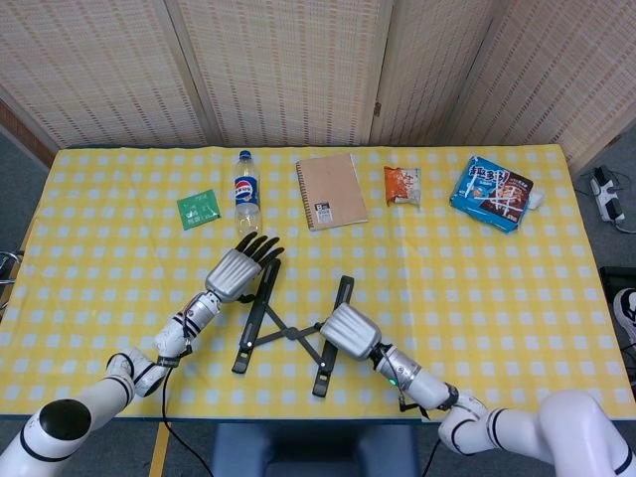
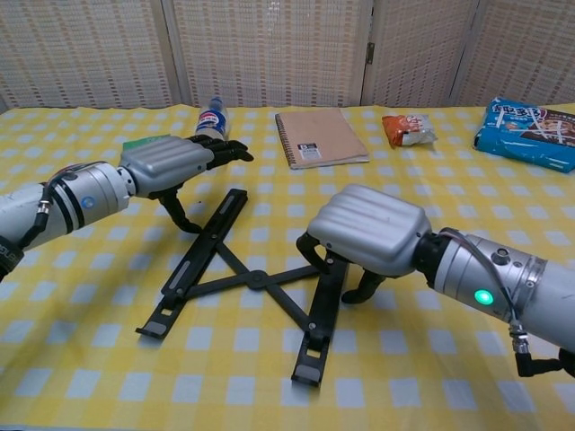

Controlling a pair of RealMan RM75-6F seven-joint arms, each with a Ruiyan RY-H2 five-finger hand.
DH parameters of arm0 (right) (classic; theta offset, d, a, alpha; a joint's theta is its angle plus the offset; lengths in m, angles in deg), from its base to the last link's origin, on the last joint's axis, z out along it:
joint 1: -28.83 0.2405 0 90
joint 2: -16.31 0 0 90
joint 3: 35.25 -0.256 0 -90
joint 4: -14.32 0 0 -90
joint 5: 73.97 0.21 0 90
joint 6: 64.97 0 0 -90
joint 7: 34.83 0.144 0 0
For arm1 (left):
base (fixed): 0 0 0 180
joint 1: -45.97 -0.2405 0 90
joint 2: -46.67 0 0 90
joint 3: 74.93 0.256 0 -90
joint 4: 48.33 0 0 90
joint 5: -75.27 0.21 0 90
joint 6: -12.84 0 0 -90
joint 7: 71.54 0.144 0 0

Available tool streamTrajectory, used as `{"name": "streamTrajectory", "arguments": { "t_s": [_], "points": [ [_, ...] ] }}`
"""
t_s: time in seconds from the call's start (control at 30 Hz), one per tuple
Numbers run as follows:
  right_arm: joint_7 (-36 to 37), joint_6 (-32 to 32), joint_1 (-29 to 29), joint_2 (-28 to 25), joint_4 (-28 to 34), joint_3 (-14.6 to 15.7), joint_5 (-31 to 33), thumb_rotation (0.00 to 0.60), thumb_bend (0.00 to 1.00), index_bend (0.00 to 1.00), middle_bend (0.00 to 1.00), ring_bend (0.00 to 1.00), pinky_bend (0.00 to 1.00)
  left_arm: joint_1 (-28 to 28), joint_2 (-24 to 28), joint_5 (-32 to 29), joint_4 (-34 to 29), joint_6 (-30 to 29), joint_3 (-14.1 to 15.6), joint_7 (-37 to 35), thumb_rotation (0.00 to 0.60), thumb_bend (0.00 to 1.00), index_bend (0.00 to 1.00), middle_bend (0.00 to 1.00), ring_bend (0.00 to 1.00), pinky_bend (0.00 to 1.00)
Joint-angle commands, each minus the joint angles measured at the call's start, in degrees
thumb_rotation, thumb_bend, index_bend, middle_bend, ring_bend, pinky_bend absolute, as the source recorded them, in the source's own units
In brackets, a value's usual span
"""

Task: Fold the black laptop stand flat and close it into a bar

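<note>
Chest view shows the black laptop stand (image 2: pixel 256 280) spread open in an X (two long bars joined by thin crossed links), lying flat near the front edge of the tabletop (image 2: pixel 108 377). The right hand (image 2: pixel 367 232) curls over the right bar, fingers touching it. The left hand (image 2: pixel 175 162) hovers spread above the left bar's far end.
</note>
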Motion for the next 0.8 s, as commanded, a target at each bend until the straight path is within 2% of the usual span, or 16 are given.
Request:
{"name": "streamTrajectory", "arguments": {
  "t_s": [0.03, 0.8],
  "points": [
    [0.0, 0.1, 0.2, 0.4, -0.4, -0.1, -0.1, 0.600, 0.08, 0.60, 0.96, 1.00, 0.99, 0.0, 0.0, 0.0, 0.0, 0.0, 0.0, -0.1, 0.600, 0.13, 0.00, 0.03, 0.00, 0.00],
    [0.7, -0.5, 2.3, 3.6, -3.4, -1.0, -1.0, 0.600, 0.08, 0.60, 0.96, 1.00, 0.99, 0.0, 0.4, -0.1, -2.9, 0.3, 0.1, -2.6, 0.600, 0.13, 0.00, 0.03, 0.00, 0.00]
  ]
}}
